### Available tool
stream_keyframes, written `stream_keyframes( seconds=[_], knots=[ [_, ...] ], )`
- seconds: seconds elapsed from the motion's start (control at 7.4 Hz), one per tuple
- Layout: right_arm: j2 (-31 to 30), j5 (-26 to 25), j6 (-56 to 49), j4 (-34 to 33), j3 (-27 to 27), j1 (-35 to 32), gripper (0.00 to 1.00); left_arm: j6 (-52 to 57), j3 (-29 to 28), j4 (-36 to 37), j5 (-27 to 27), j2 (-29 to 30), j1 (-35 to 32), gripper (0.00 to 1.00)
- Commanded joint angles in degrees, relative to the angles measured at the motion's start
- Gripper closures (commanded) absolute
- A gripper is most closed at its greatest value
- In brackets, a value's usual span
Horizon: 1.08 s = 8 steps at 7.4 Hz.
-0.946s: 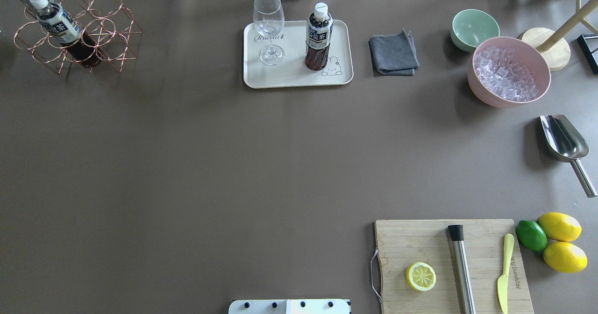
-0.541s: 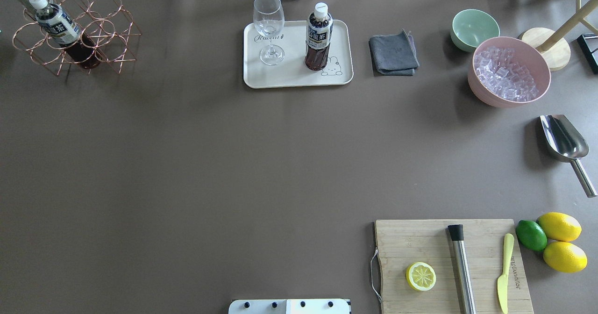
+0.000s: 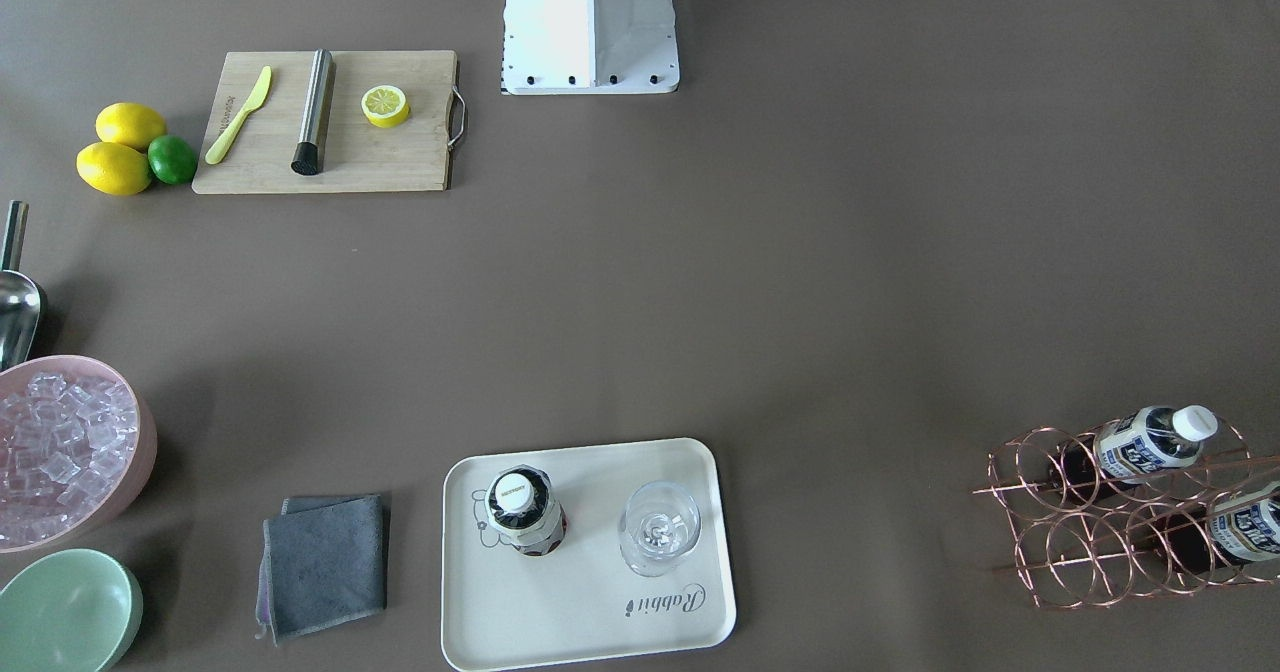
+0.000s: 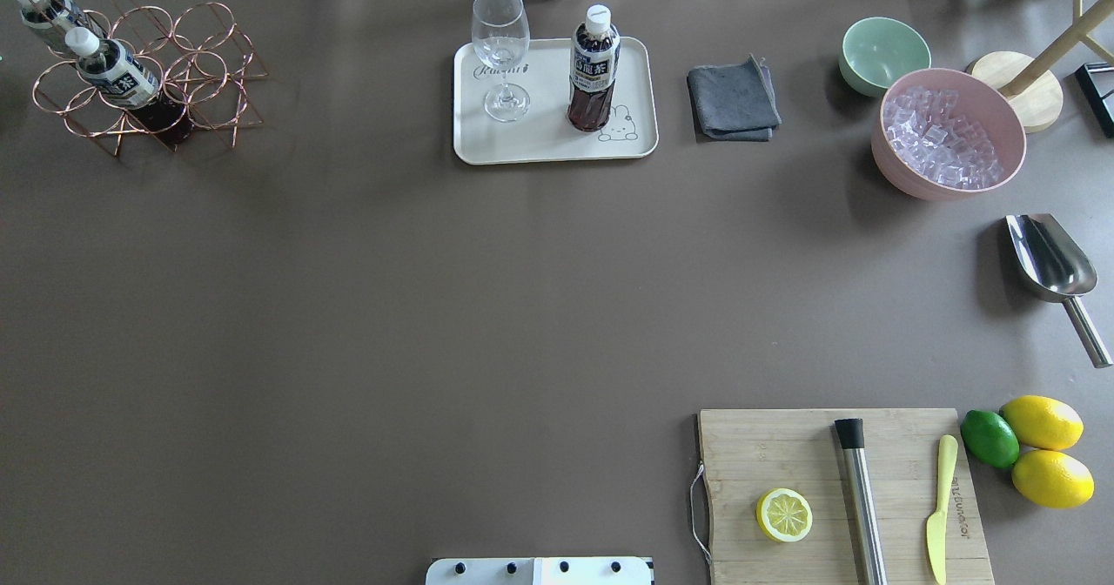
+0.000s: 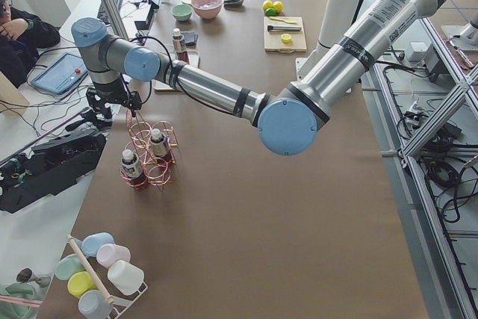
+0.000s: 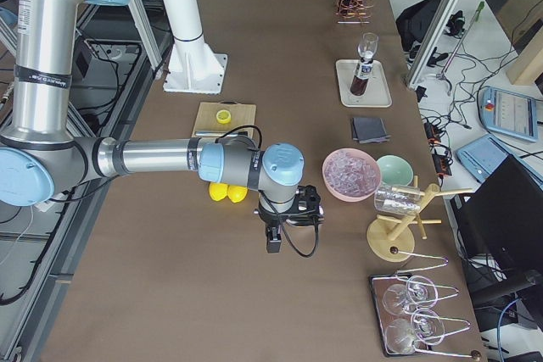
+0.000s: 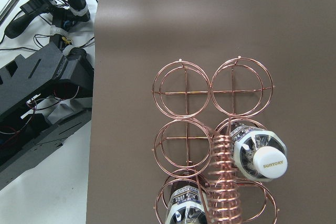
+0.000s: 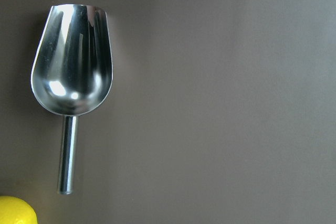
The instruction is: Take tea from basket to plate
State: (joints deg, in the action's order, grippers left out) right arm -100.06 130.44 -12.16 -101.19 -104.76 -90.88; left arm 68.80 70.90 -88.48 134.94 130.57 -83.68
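- One tea (image 4: 594, 67) stands upright on the plate (image 4: 522, 145), by the bear drawing, beside a stemmed glass (image 4: 502, 45).
- Two more bottles (image 4: 117, 80) stand upright in the basket (image 4: 209, 71) at the bench's (image 4: 348, 306) far left corner.
- My left claw (image 5: 113, 107) hangs near the basket's empty cells, well apart from the plate; its wrist camera looks down on a white cap (image 7: 270, 162). Its jaws stand wide open.
- My right claw (image 6: 273, 242) hovers over the metal scoop (image 8: 73, 61) at the bench's other end, far from every bottle; its jaws are wide open too.
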Motion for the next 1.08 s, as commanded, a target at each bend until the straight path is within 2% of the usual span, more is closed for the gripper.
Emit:
stream_keyframes(
  seconds=[0.0, 0.27, 0.41, 0.54, 0.68, 0.81, 0.95],
  knots=[
    [2.2, -0.9, 0.6, -0.2, 0.3, 1.2, 0.0, -1.4, 5.8, 1.6, 0.3, -2.7, -0.6, 0.03],
    [2.2, -0.9, 0.6, -0.3, 0.2, 1.2, 0.0, -1.4, 14.7, 7.1, 3.5, -7.3, -4.1, 0.03],
    [2.1, -0.9, 0.6, -0.3, 0.3, 1.2, 0.0, -2.2, 20.5, 9.1, 8.4, -12.3, -6.2, 0.02],
    [2.1, -0.9, 0.7, -1.2, 0.1, 1.2, 0.0, -4.9, 23.6, 9.6, 11.6, -16.6, -8.7, 0.02],
    [2.2, -0.9, 0.7, -2.5, -0.2, 1.2, 0.0, -5.0, 23.9, 9.6, 11.3, -17.9, -11.0, 0.02],
    [2.0, -0.9, 0.8, -3.9, -0.3, 1.2, 0.0, -5.1, 23.5, 9.1, 9.0, -17.9, -12.4, 0.03],
    [2.1, -1.4, 0.8, -6.5, -2.6, 1.2, 0.0, -5.0, 22.8, 7.2, 5.3, -17.8, -12.8, 0.02]
  ],
)
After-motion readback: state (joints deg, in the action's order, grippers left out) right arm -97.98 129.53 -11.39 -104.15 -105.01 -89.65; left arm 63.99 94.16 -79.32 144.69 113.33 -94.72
